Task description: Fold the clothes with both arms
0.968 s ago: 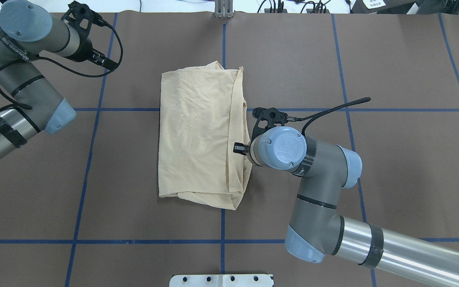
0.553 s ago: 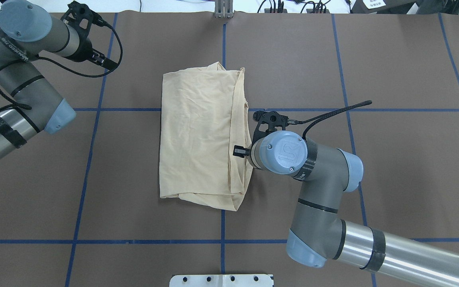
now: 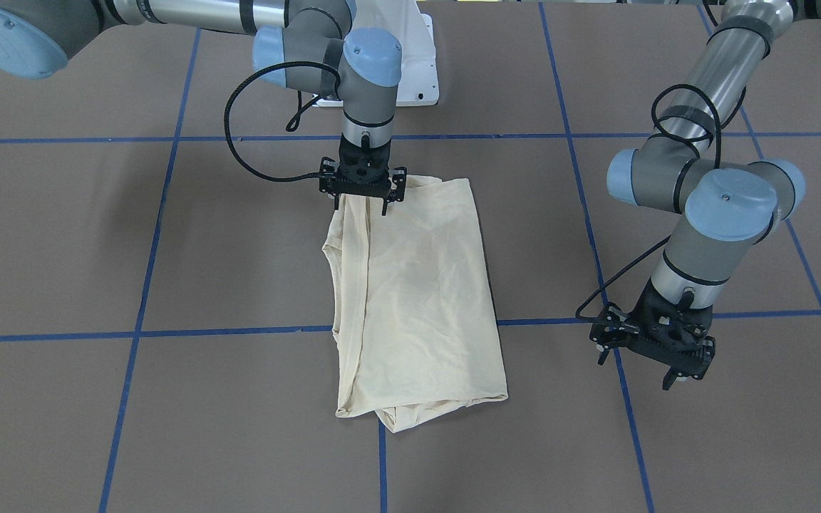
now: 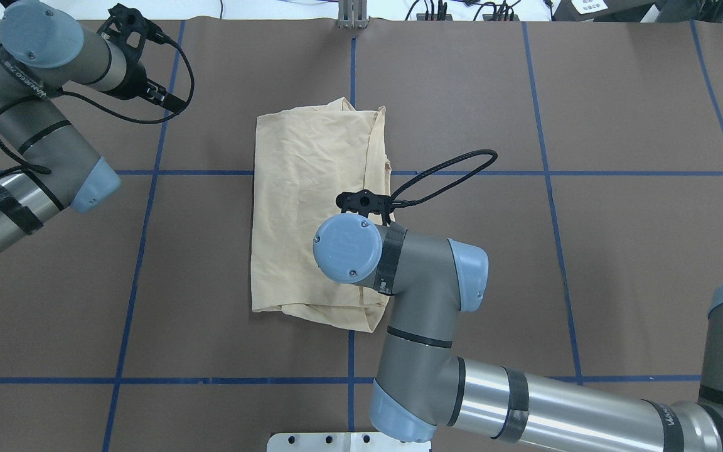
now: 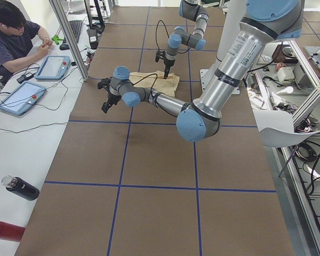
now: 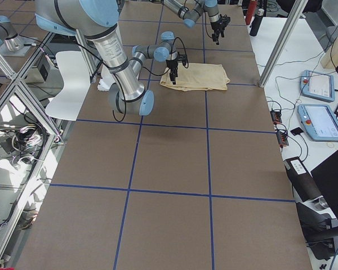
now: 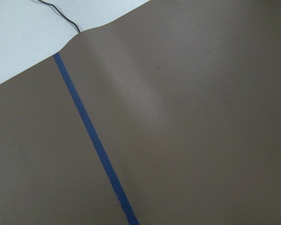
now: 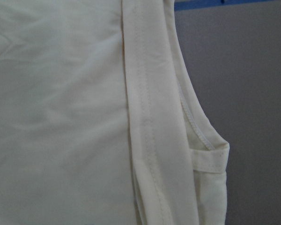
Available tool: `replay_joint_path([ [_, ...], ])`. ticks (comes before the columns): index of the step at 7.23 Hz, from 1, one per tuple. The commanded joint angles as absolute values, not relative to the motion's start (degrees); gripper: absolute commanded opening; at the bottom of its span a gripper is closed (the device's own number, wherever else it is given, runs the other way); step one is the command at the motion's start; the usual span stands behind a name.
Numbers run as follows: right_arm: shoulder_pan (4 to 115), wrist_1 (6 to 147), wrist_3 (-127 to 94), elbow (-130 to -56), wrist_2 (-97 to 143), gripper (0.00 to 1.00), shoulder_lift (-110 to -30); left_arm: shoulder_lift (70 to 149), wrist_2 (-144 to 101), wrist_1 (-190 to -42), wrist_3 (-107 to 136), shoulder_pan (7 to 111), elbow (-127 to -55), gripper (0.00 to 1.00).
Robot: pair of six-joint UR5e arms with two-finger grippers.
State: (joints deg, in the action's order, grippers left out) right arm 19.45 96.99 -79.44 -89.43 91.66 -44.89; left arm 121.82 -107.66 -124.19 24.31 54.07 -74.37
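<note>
The clothes are one cream shirt folded into a tall rectangle at the table's middle, also seen in the front-facing view. My right gripper hangs fingers-down and open over the shirt's corner nearest the robot, its fingers straddling the doubled side edge. The right wrist view looks close down on that stitched hem. In the overhead view the right wrist joint hides its gripper. My left gripper hovers open above bare table, well off to the shirt's side. Its wrist view holds brown table, blue tape, and a white surface with a black cable past the cover's edge.
Blue tape lines grid the brown table cover. The white pedestal base sits at the near edge. A person sits at a side desk with tablets, and bottles lie there.
My right arm has swung from beside the shirt's right edge to over its near right part, and the wrist has turned. The left arm and the shirt stay as they were.
</note>
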Motion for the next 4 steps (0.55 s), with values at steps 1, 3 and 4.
replay_joint_path([
  [1,18.90,98.70,-73.50,-89.21,91.67,0.30,-45.09,121.82,-107.67,-124.19,24.34,53.96,-74.36,1.00],
  [3,18.98,103.07,-66.92,-91.39,91.58,0.21,-45.61,121.82,-107.67,-124.19,24.35,53.88,-74.36,1.00],
  [4,19.42,105.27,-64.97,-93.76,91.58,0.14,-46.49,121.82,-107.67,-124.19,24.35,53.79,-74.36,1.00],
])
